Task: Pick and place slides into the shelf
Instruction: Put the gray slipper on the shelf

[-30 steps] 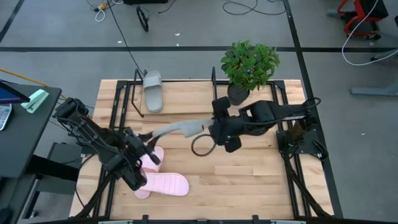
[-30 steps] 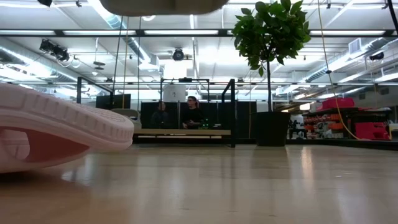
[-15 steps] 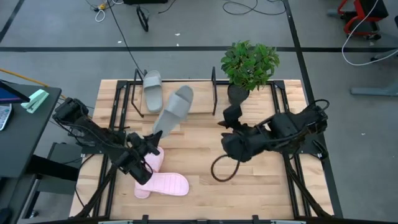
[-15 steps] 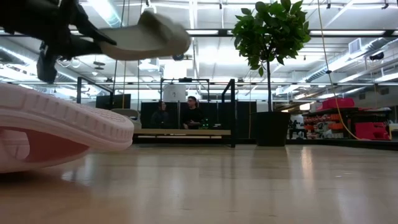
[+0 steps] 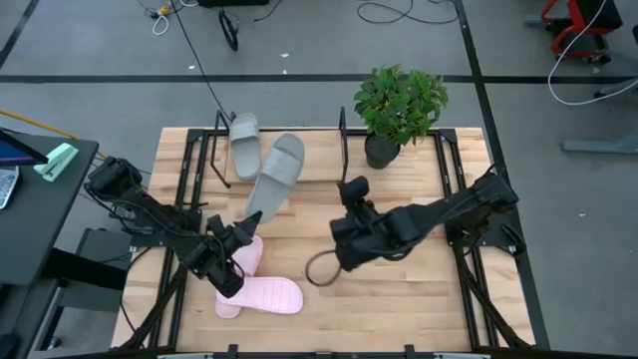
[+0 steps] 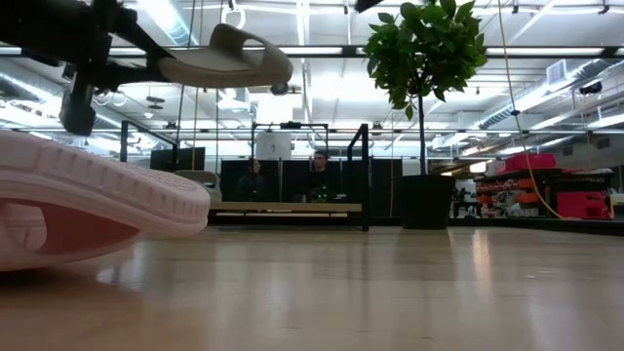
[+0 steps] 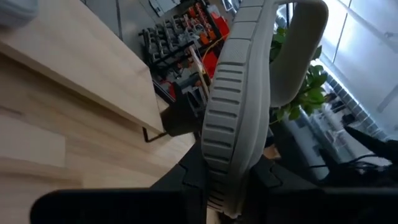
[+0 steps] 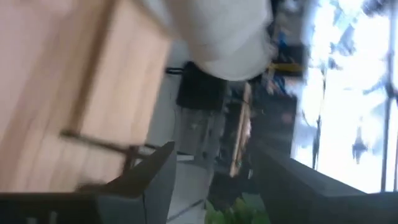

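My left gripper (image 5: 239, 231) is shut on a sage grey-green slide (image 5: 274, 178), raised above the table with its toe toward the shelf (image 5: 319, 150); the low view shows that slide (image 6: 226, 60) high up. A second grey-green slide (image 5: 244, 145) lies sole-down on the shelf's board. Two pink slides (image 5: 261, 295) (image 5: 245, 255) lie on the table under my left arm, one huge in the low view (image 6: 88, 200). My right gripper (image 5: 351, 191) is open near the table's middle, apart from all slides. My left gripper holds the grey-green slide by its heel end (image 5: 251, 213), pinched between the two fingers, which come slanting from the table's near-left side, along its length. In the left wrist view the ribbed sole edge (image 7: 231, 124) runs away from the fingers. The slide is lifted clear.
A potted plant (image 5: 399, 105) stands at the shelf's right end. A loop of black cable (image 5: 321, 269) hangs under my right arm. Black arm frames (image 5: 478, 239) line both table sides. A dark side table (image 5: 40, 199) stands left. People sit in the room beyond (image 6: 317, 180).
A second ago the grey-green slide lay level between both grippers, its toe at my right gripper. My right gripper has left it and stayed near the table's middle. My left gripper has swung the slide's toe round toward the far edge and the shelf, heel staying in its hold.
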Tool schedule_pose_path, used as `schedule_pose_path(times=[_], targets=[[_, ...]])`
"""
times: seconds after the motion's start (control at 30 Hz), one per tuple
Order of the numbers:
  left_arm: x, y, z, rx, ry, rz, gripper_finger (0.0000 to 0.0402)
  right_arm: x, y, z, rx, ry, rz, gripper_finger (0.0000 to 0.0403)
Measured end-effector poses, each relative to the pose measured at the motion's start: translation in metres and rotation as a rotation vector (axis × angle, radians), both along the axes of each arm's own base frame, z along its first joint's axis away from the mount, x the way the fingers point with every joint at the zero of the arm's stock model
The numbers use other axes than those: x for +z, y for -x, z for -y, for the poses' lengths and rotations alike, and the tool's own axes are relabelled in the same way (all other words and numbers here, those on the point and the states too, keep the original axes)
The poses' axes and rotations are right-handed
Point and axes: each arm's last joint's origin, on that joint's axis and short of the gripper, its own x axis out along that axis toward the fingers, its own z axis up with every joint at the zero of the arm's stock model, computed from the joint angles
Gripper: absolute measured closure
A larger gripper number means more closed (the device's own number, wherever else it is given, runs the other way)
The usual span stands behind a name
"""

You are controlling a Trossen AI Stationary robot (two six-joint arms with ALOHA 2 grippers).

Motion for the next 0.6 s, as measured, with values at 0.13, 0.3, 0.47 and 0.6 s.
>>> schedule_pose_path(times=[0.13, 0.3, 0.47, 0.6], targets=[[0.001, -0.003, -0.002, 0.018, 0.013, 0.016, 0.0346, 0.001, -0.017, 0.02, -0.122, -0.157, 0.295, 0.019], [0.002, -0.008, -0.008, 0.05, 0.01, 0.014, 0.0346, 0.012, -0.037, 0.043, -0.109, -0.446, 0.531, 0.0196], [0.002, -0.011, -0.012, 0.071, 0.013, 0.017, 0.0347, 0.015, -0.059, 0.045, 0.091, -0.554, 0.537, 0.0213], [0.003, -0.013, -0.012, 0.077, 0.002, 0.004, 0.0347, 0.011, -0.071, 0.044, 0.203, -0.539, 0.493, 0.0222]])
